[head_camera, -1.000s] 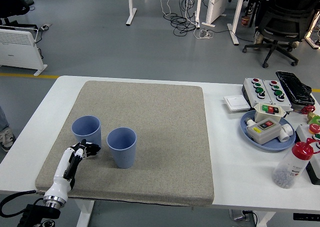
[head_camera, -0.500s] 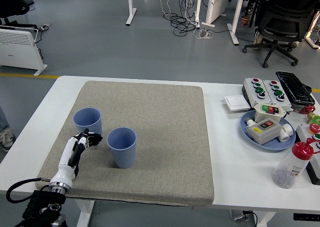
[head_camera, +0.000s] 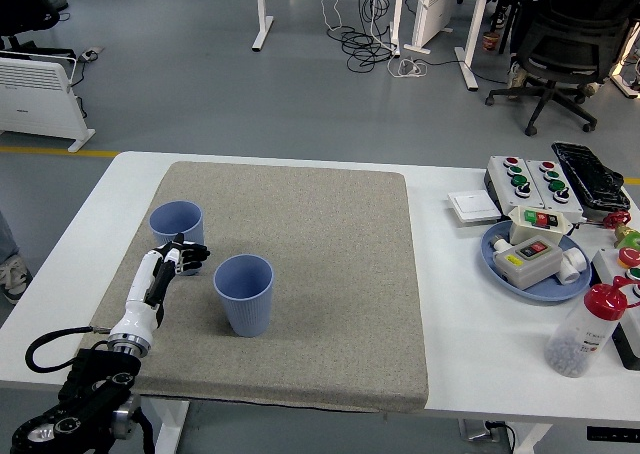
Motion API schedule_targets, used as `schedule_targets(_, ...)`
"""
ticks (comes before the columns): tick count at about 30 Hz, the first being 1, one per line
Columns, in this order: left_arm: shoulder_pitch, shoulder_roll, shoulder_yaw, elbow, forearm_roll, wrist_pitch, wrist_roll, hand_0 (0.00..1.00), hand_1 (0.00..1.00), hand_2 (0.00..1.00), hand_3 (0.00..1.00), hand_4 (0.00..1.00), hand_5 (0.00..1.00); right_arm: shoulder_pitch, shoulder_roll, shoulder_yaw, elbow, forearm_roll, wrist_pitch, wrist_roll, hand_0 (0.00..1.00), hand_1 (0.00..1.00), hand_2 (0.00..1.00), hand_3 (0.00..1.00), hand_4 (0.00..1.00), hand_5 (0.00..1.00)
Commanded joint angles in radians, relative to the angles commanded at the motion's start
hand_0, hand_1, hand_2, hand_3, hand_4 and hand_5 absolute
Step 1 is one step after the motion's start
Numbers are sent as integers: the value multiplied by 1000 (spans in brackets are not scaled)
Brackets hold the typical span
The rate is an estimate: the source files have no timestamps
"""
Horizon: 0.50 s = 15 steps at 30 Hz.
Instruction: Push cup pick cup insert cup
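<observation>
From my remote station I see a coarse, matt grey fabric mat (head_camera: pixel 300 274) covering a smooth white table (head_camera: pixel 470 314). Two matt blue plastic cups (head_camera: pixel 244 294) and (head_camera: pixel 176 229) stand on the cloth. The left hand (head_camera: pixel 178 257) shows glossy white plastic shells over black jointed fingers. At right, a smooth blue plastic dish (head_camera: pixel 540 274) holds white plastic bottles beside a clear plastic bottle (head_camera: pixel 585 332) with a shiny red cap.
</observation>
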<state>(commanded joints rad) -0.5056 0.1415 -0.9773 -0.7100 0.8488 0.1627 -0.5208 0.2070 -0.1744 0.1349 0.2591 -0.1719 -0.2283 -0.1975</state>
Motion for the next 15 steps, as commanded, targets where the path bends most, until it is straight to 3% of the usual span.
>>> schedule_targets(15, -90, 6, 95, 120, -43, -4, -9, 631, 617, 545, 466, 510, 998, -10, 3, 16, 2, -30, 2, -10, 704, 641, 645, 569, 66, 465)
